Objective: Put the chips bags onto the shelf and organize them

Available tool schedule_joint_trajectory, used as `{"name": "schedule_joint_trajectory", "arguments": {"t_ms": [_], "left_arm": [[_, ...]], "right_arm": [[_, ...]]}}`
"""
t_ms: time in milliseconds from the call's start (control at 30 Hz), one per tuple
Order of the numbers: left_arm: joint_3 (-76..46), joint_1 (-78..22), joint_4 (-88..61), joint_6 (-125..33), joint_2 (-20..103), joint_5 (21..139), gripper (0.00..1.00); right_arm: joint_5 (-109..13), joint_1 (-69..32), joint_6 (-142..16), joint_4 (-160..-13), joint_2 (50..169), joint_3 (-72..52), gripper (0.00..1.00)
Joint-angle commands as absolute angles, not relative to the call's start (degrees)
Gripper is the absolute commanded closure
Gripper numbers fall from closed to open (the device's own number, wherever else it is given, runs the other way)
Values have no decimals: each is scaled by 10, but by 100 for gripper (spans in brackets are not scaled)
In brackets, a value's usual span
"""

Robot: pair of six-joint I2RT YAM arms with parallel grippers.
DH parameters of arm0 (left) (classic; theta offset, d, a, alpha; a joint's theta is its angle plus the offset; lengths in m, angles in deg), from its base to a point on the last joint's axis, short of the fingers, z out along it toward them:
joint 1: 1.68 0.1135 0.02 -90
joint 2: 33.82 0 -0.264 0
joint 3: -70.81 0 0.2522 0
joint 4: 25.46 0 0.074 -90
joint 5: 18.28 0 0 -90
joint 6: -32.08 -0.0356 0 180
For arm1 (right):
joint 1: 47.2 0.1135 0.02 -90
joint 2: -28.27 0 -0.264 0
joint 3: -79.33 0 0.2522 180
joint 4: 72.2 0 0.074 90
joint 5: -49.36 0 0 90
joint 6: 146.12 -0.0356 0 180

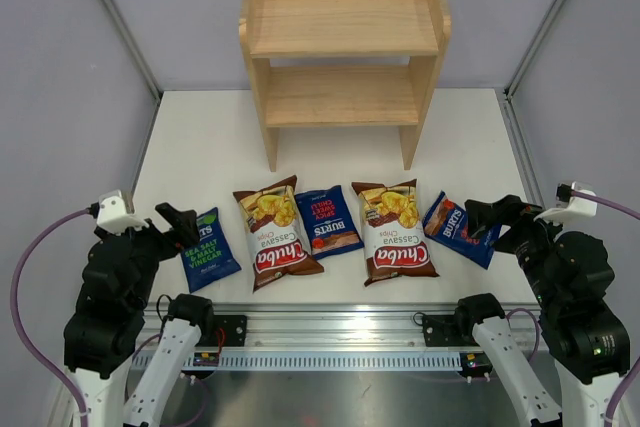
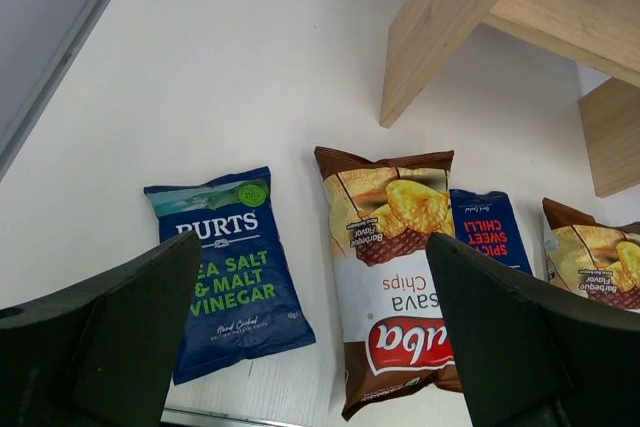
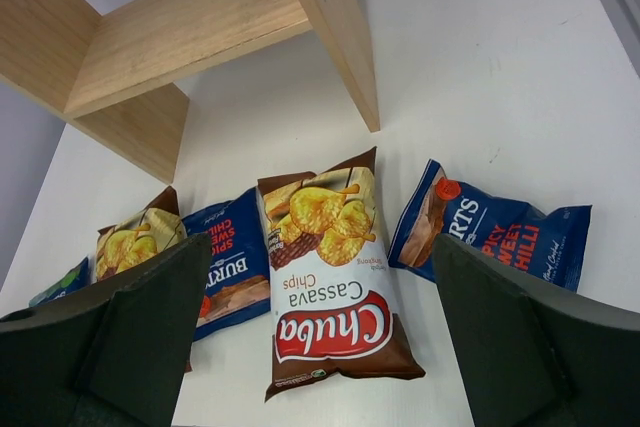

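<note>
Several chips bags lie flat in a row on the white table in front of the wooden shelf (image 1: 343,52). From left: a blue Burts sea salt bag (image 1: 209,248) (image 2: 229,269), a brown Chuba bag (image 1: 275,231) (image 2: 395,267), a blue Burts chilli bag (image 1: 326,220) (image 2: 486,228) (image 3: 232,257), a second brown Chuba bag (image 1: 395,230) (image 3: 330,273), and a third blue Burts bag (image 1: 461,228) (image 3: 492,230). Both shelf tiers hold nothing. My left gripper (image 1: 178,222) (image 2: 312,347) is open and empty by the sea salt bag. My right gripper (image 1: 488,213) (image 3: 320,347) is open and empty by the rightmost Burts bag.
A metal rail (image 1: 330,332) runs along the table's near edge between the arm bases. Grey walls with metal frame posts enclose the table (image 1: 200,142) at left and right. The shelf's side panel (image 2: 450,22) stands behind the bags; its legs (image 3: 340,37) rest on the table.
</note>
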State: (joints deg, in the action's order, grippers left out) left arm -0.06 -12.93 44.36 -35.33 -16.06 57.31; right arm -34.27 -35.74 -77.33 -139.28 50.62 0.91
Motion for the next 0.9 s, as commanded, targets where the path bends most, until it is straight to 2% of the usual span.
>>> {"name": "schedule_joint_trajectory", "arguments": {"t_ms": [0, 233, 433, 633, 667, 867], "left_arm": [[3, -131, 416, -350, -150, 583, 1], [18, -131, 407, -310, -119, 613, 1], [97, -131, 324, -228, -62, 680, 1], [197, -130, 197, -149, 26, 626, 1], [211, -130, 137, -142, 45, 624, 1], [280, -115, -84, -134, 162, 672, 1]], "right_arm": [[-345, -357, -768, -1365, 502, 11, 0], [-400, -357, -782, -1333, 487, 38, 1], [-471, -357, -809, -1281, 457, 82, 1], [-501, -357, -816, -1267, 462, 86, 1], [-507, -356, -818, -1265, 462, 88, 1], [-543, -357, -825, -1258, 465, 91, 1]]}}
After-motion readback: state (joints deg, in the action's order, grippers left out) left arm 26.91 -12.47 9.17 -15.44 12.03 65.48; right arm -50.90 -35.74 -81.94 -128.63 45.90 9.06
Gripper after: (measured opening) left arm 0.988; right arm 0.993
